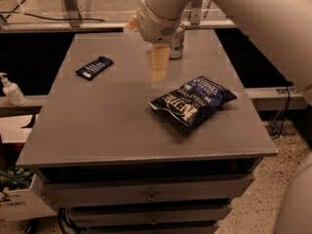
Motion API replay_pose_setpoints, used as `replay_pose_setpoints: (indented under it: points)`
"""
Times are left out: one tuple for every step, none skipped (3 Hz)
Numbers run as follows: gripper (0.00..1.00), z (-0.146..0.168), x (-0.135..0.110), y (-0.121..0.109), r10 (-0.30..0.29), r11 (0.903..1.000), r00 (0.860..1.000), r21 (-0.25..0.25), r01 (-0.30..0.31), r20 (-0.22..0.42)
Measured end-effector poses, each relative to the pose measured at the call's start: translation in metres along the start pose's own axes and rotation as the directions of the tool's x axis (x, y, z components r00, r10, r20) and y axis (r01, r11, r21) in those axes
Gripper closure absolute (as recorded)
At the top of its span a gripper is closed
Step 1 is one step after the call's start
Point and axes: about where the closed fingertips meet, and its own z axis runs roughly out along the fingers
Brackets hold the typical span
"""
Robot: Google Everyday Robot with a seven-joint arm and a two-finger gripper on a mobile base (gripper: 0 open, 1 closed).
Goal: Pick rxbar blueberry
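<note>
The rxbar blueberry is a small flat dark navy bar with a white text patch, lying at the far left of the grey table. My gripper hangs from the white arm above the table's middle, to the right of the bar and well apart from it. It holds nothing that I can see.
A large crinkled dark-blue chip bag lies right of centre. A silver drink can stands at the back, partly behind the arm. A white bottle stands on a lower ledge at left. Drawers sit below the table's front edge.
</note>
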Motion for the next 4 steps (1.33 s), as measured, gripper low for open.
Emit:
replay_pose_setpoints:
  points:
    - [0.0,0.037,-0.014,-0.029,-0.067,0.9972,0.998,-0.035,0.066,-0.013]
    - [0.0,0.067,-0.021,-0.055,-0.107,0.9929,0.993,-0.056,0.105,-0.039]
    - [0.0,0.091,-0.017,-0.075,-0.113,0.9906,0.992,-0.085,0.107,-0.063]
    - [0.0,0.115,-0.014,-0.094,-0.106,0.9894,0.991,-0.109,0.097,-0.084]
